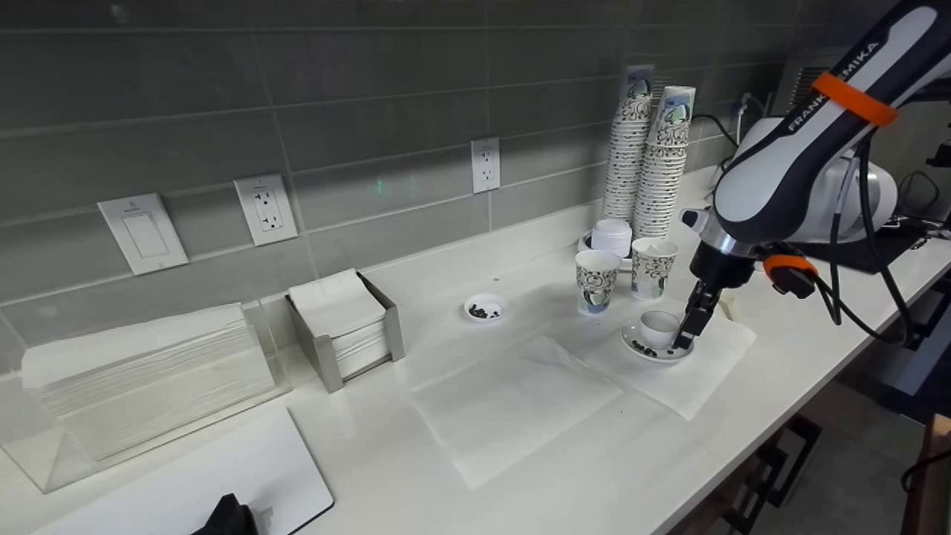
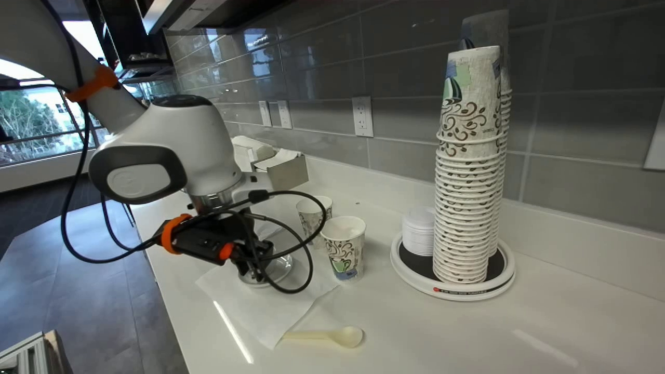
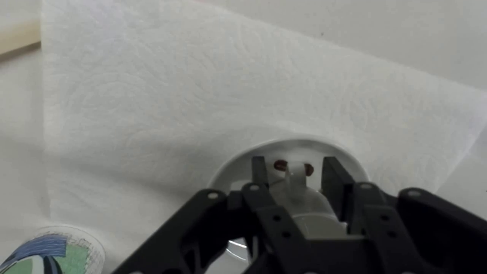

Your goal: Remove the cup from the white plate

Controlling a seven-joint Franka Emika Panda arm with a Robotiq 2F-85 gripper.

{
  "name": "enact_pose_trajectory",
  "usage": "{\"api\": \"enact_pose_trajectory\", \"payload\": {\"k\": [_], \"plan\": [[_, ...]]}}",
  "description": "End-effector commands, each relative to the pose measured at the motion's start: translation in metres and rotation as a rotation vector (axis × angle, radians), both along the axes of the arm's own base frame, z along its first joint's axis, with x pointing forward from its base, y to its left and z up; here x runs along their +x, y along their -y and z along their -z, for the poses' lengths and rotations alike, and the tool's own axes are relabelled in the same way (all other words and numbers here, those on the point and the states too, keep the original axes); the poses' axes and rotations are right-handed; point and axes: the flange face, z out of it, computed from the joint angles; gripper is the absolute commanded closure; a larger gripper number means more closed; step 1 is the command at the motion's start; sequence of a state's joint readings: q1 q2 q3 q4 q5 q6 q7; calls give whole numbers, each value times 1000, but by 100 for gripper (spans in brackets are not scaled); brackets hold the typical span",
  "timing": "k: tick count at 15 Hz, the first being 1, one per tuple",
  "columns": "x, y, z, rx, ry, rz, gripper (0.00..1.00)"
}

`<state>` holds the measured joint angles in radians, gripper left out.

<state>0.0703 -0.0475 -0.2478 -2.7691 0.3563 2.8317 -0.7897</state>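
The small white cup (image 1: 659,328) stands upright on the white plate (image 1: 658,359), with several dark beans beside it. The plate lies on a white paper towel. In the wrist view, the cup (image 3: 304,201) points its handle up the picture, and the plate (image 3: 233,171) shows behind it. My gripper (image 3: 296,173) is open, pointing down, with one finger on each side of the handle and a gap to it on both sides. In an exterior view the gripper (image 1: 684,341) is low at the cup's side, over the plate. In an exterior view the arm and cables hide the cup; part of the plate (image 2: 281,267) shows.
Two patterned paper cups (image 1: 596,282) stand close behind the plate. Tall cup stacks (image 1: 643,178) stand farther back by the wall. A small dish of beans (image 1: 485,307), a napkin holder (image 1: 345,327), a second paper towel (image 1: 513,409) and a pale spoon (image 2: 345,336) lie on the counter.
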Motion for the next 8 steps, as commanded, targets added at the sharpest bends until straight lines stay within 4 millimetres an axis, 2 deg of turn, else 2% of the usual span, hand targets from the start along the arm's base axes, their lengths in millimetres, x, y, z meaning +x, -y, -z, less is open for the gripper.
{"api": "enact_pose_trajectory", "payload": {"k": [1,2,4,5,6,8], "plan": [[2,-5,2,2,16,17,79],[2,-5,1,5,19,18,83],[2,-5,1,8,19,24,98],[2,-5,1,9,20,27,97],[2,-5,1,11,21,29,100],[2,-4,-1,16,25,36,97]]}}
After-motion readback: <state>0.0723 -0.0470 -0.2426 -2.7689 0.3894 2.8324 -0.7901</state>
